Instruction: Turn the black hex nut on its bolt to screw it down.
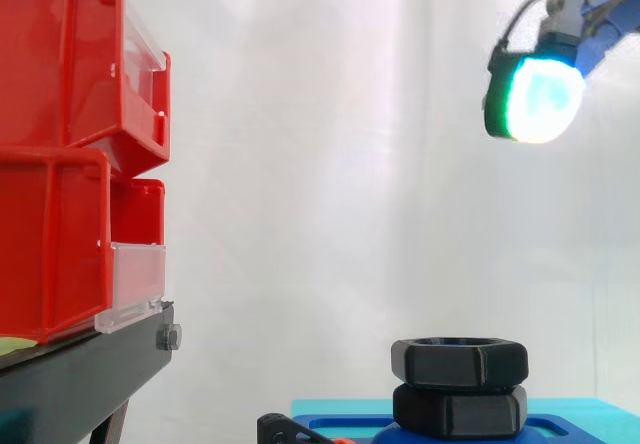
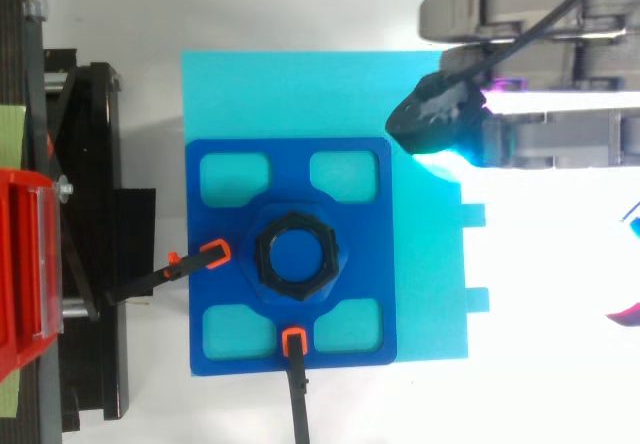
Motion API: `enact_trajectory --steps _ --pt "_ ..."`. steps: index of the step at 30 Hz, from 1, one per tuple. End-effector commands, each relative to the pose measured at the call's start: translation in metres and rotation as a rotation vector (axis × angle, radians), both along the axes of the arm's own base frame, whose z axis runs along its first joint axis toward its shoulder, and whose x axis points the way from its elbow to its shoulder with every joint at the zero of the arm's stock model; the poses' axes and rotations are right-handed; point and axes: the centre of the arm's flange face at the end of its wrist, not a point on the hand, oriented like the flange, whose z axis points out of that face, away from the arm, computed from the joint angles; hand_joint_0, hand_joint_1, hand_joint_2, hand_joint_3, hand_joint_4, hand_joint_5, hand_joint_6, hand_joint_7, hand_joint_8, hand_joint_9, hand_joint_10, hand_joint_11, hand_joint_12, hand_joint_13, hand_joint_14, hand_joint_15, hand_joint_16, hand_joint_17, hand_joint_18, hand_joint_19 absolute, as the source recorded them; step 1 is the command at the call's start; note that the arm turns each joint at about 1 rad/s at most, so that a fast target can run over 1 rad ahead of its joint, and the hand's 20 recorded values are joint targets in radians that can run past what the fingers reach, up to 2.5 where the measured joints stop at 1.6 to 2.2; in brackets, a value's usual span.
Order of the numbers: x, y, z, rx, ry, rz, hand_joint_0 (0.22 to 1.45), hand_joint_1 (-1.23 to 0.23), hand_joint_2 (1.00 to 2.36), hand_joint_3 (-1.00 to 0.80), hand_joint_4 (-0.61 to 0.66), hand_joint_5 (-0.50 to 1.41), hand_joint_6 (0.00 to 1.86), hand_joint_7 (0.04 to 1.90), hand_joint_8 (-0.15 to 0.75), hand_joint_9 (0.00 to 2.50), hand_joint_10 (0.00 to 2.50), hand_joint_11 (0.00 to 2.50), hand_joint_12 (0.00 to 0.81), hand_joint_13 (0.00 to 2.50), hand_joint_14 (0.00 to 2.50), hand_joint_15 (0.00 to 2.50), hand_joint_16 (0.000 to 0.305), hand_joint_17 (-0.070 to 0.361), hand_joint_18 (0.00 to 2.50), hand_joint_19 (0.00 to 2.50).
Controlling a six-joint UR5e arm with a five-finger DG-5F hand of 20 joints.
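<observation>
Though high above the nut (image 1: 460, 361) side-on, hand (image 2: 445, 114) aside from overhead.

the hand (image 2: 540, 24) comes in from the upper right of the top view, its grey fingers (image 2: 470, 9) lying side by side and stretched nearly straight toward the left, curled round nothing. one fingertip pad (image 2: 432, 116) is dark on its back and throws a cyan glow at its edge. in the side view the hand hangs high at the right edge, one pad (image 1: 538, 96) turned toward the camera, green at its rim and white-cyan in the middle.
</observation>
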Motion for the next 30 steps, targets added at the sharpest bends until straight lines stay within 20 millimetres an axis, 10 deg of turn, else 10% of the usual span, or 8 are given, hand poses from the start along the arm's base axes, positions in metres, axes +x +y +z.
enact_trajectory --steps 1,20,30 --pt "-0.0147 -0.0009 -0.031 0.108 0.084 -0.028 0.47 -0.48 1.0 -0.5 0.2 -0.21 0.5 0.71 0.267 0.63 0.0 0.03 0.359 0.43 0.0 0.0 0.066 0.148 0.47 0.2" --pt "-0.0151 -0.0024 -0.0383 0.896 0.331 -0.232 0.46 -0.49 1.0 -0.5 0.01 -0.3 0.5 0.59 0.194 0.02 0.0 0.0 0.347 0.0 0.0 0.0 0.065 0.145 0.0 0.19" --pt "-0.0147 -0.0007 -0.0383 0.954 0.345 -0.233 0.45 -0.51 1.0 -0.5 0.02 -0.3 0.5 0.58 0.207 0.0 0.0 0.0 0.363 0.0 0.0 0.0 0.069 0.156 0.15 0.22"
